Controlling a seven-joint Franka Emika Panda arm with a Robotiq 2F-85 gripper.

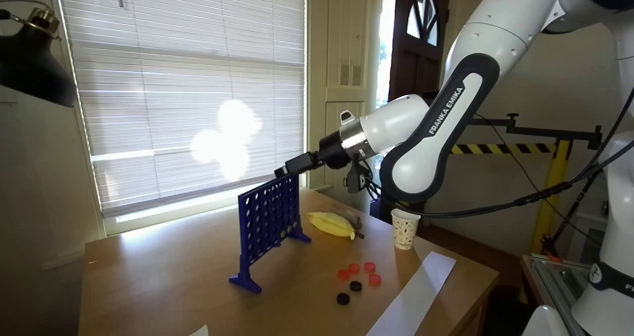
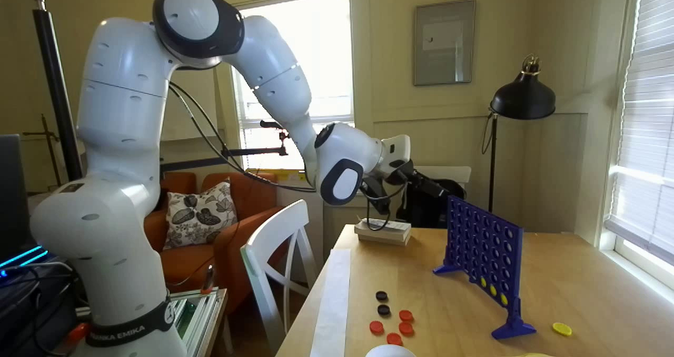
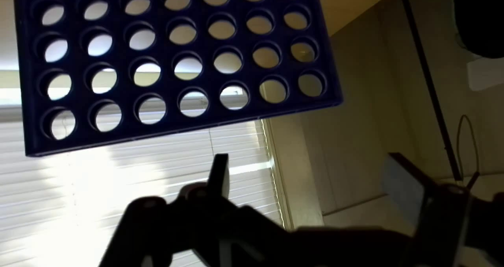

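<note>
An empty claw (image 3: 309, 162), jaws spread wide, hovers near the top rim of a blue grid (image 3: 165, 53), apparently at the positioning step; the next move calls for careful clearance. Rigid, round-holed and seemingly plastic, it stands upright between the wooden tabletop's (image 2: 590, 273) window-side edge and a papery strip (image 2: 331, 304) opposite.

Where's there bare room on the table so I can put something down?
The table has a big bare patch between the blue game rack and the window; just mind the yellow disc near the rack. Another bare spot lies between the rack, the white stack and the black discs. It's crowded around the red discs, paper cup and yellow banana.
</note>
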